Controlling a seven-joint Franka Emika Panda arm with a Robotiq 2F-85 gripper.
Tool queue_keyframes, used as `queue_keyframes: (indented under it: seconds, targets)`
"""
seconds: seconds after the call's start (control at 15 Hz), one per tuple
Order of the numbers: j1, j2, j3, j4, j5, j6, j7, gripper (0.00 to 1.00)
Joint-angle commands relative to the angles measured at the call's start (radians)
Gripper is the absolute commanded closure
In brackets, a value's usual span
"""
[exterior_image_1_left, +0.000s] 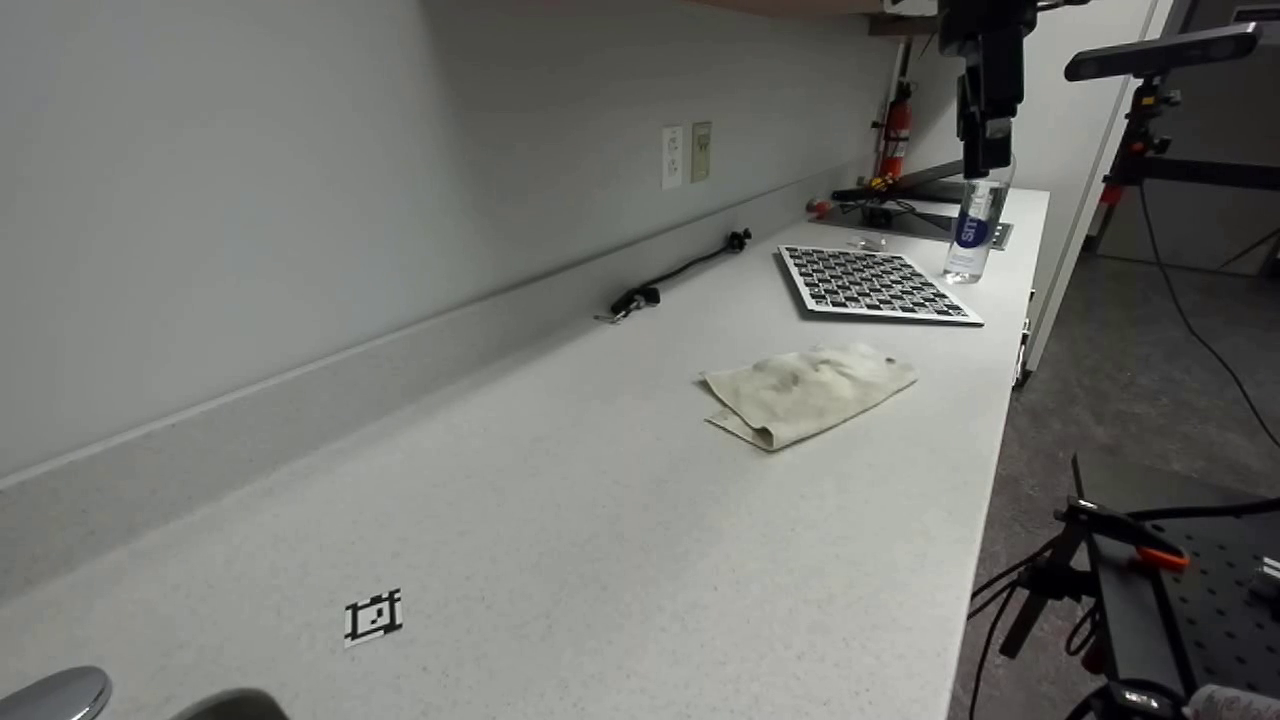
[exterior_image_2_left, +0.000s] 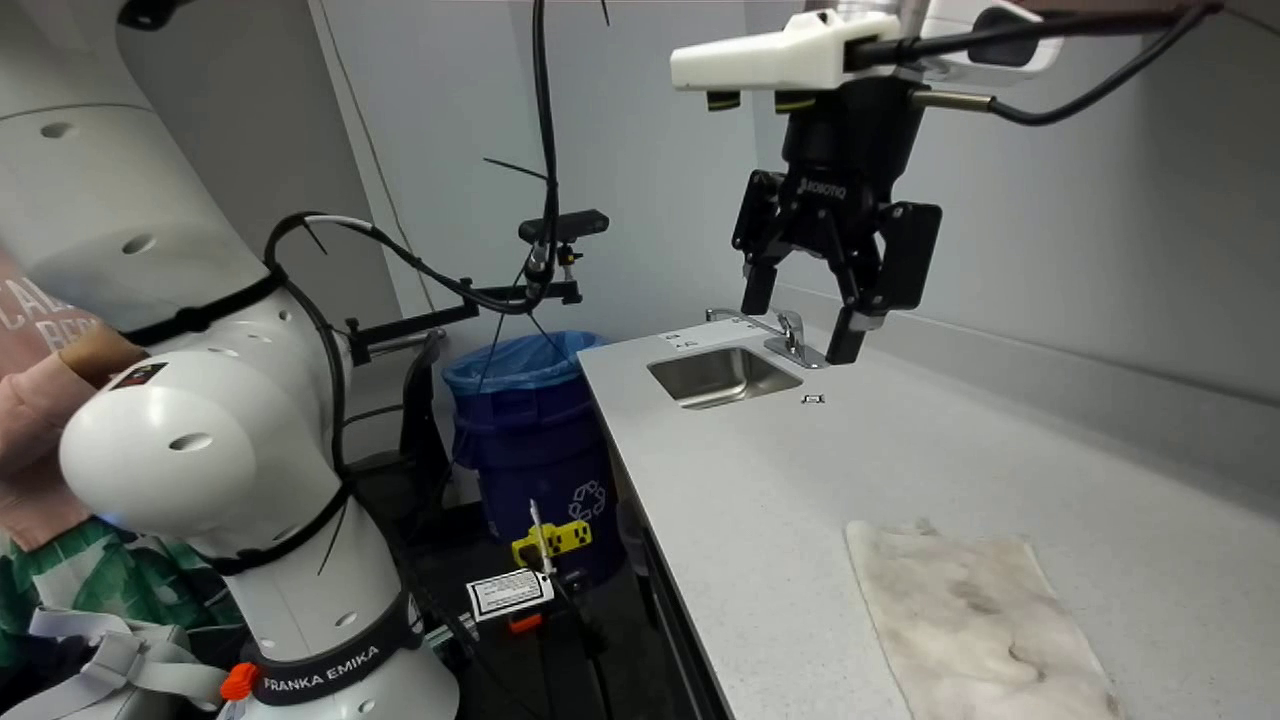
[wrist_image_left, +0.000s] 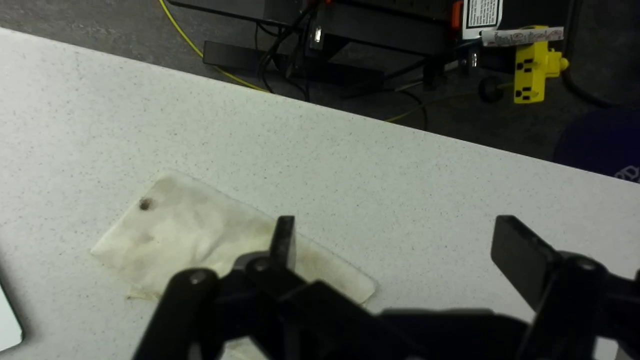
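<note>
My gripper (exterior_image_2_left: 800, 322) hangs well above the counter, its jaws spread wide with nothing between them. In the wrist view the fingertips of the gripper (wrist_image_left: 397, 240) stand far apart, with bare speckled counter and a corner of cloth seen beneath. That folded, stained off-white cloth (wrist_image_left: 190, 230) lies flat below, partly hidden by the left finger; it also shows as a cloth (exterior_image_1_left: 810, 385) and a cloth (exterior_image_2_left: 975, 620) in both exterior views. In an exterior view, a clear bottle with a blue label (exterior_image_1_left: 970, 240) stands behind the gripper's tip; whether they are near each other is unclear.
A checkered board (exterior_image_1_left: 870, 285) lies beside the bottle. A black clamp with cable (exterior_image_1_left: 635, 300) rests by the wall. At the far end are a sink (exterior_image_2_left: 725, 378) and faucet (exterior_image_2_left: 790, 335). A blue bin (exterior_image_2_left: 540, 440) stands past the counter's edge.
</note>
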Motion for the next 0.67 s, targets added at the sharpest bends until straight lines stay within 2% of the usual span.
queue_keyframes:
  seconds: [0.0, 0.27, 0.6]
  targets:
    - [-0.032, -0.002, 0.029, -0.055, -0.031, 0.041, 0.015, 0.00]
    - [-0.047, 0.014, 0.031, -0.128, -0.077, 0.160, 0.046, 0.00]
    - [-0.068, 0.078, 0.026, -0.190, -0.107, 0.457, 0.089, 0.00]
